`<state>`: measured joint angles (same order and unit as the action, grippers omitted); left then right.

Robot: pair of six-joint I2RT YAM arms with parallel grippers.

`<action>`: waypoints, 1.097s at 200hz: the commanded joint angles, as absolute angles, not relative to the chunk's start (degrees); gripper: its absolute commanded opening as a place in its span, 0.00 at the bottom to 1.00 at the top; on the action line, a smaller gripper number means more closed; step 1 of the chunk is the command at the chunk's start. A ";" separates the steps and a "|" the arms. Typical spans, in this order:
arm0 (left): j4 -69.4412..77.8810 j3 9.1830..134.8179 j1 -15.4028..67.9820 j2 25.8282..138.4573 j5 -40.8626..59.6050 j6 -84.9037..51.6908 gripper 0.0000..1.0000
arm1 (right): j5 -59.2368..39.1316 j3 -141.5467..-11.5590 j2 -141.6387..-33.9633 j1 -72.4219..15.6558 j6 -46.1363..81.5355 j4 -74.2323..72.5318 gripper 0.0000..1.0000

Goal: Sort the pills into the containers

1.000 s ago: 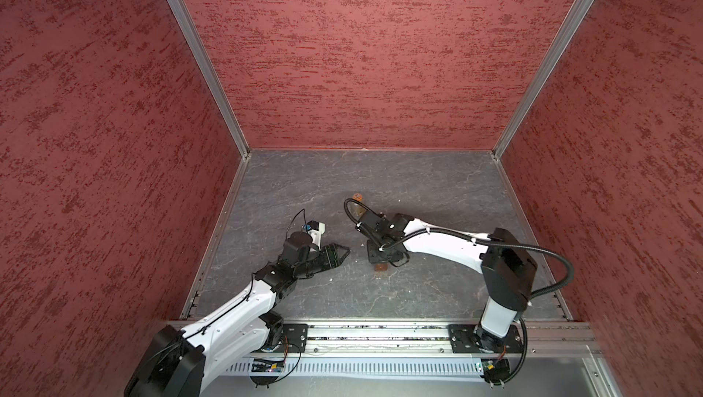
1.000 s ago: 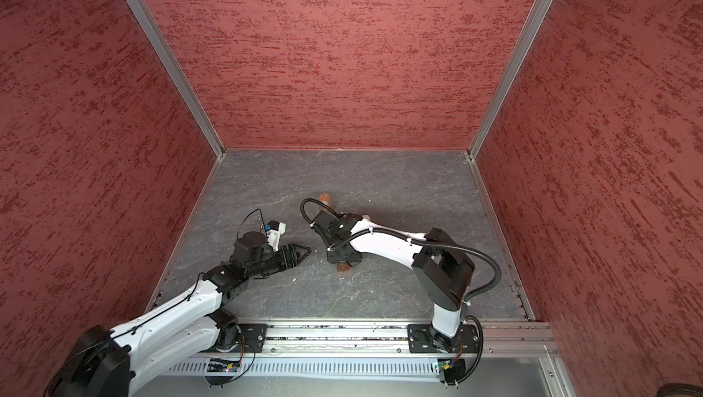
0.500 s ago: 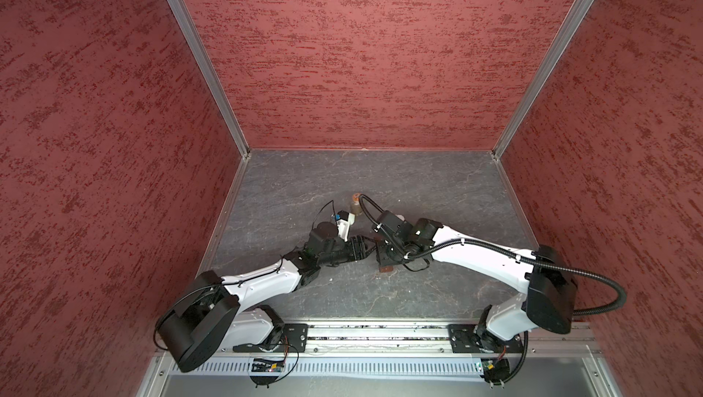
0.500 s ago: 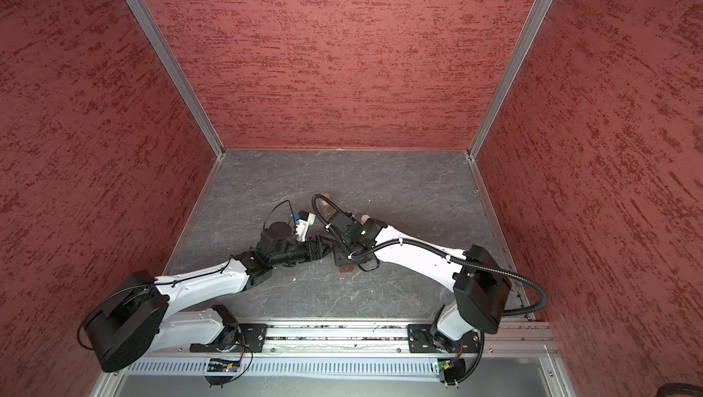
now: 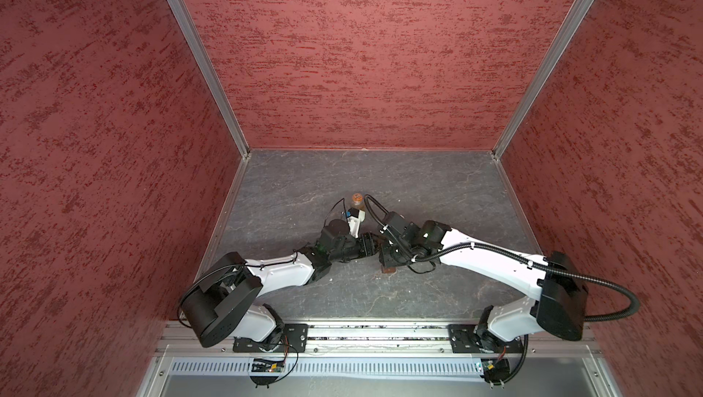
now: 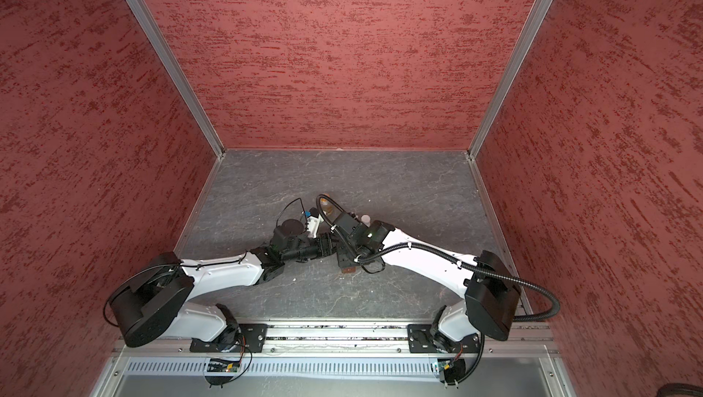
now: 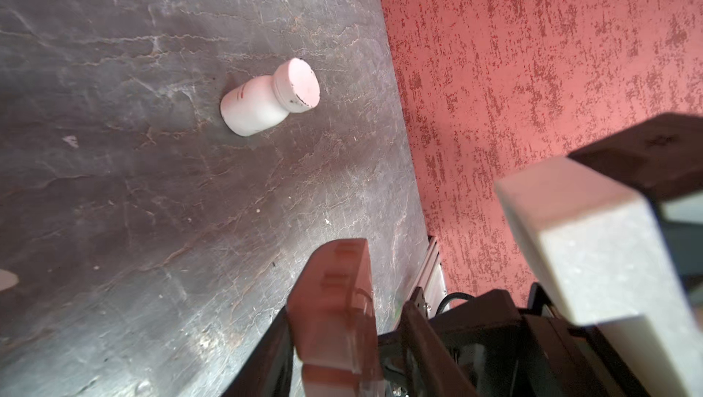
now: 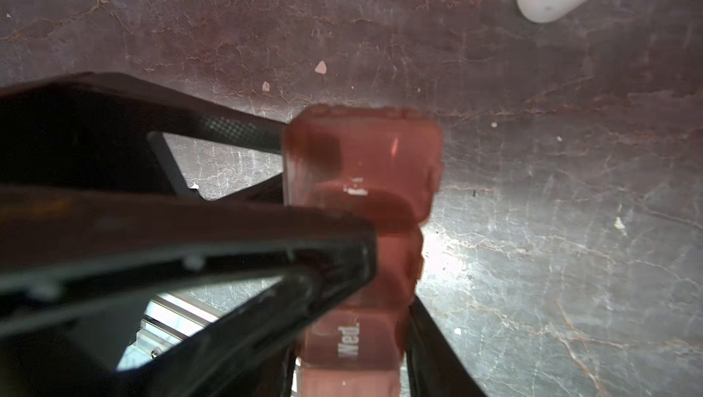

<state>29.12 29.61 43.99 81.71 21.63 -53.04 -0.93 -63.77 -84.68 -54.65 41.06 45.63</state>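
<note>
Your right tool point(image 8: 355, 342) is clamped on the translucent reddish-brown plastic pill box point(image 8: 361, 163), a long narrow row of square cells. It grips near the cell marked Wed point(image 8: 350, 338), and the box runs out past its fingers, end cell farthest from the wrist. Your left tool point(image 5: 374, 245) meets the box from the opposite side. Its black fingers point(image 8: 228, 132) sit one at the edge of the end cell and one across the next cell, but you cannot tell whether they press on it or stand free. In both top views the two tools meet over the middle of the grey stone-patterned table point(image 5: 418, 193), with one end of the box showing just below the right tool. Tiny whitish specks show on the table, outside the box; the cell walls are too hazy to show what is inside. A small white plastic bottle with a round cap point(image 7: 262, 104) stands upright on the table, apart from the left tool, and an amber bottle with an orange cap point(image 5: 357, 198) stands just behind both tools
</note>
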 commanded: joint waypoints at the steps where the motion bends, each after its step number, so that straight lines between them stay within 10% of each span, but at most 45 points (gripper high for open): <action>1: 31.98 30.05 44.57 82.95 23.16 -52.95 0.44 | -1.82 -63.39 -83.58 -54.54 40.35 42.21 0.43; 124: 31.91 29.45 44.56 84.99 23.83 -52.98 0.08 | -2.05 -63.48 -83.56 -54.58 39.65 41.16 0.44; 219: 32.91 28.48 42.85 86.16 23.88 -53.18 0.06 | -8.27 -62.76 -79.89 -54.58 39.42 36.68 0.53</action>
<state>31.00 28.91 42.98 84.75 22.57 -53.56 -4.95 -63.13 -80.77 -54.63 39.81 42.13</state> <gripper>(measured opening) 0.261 0.529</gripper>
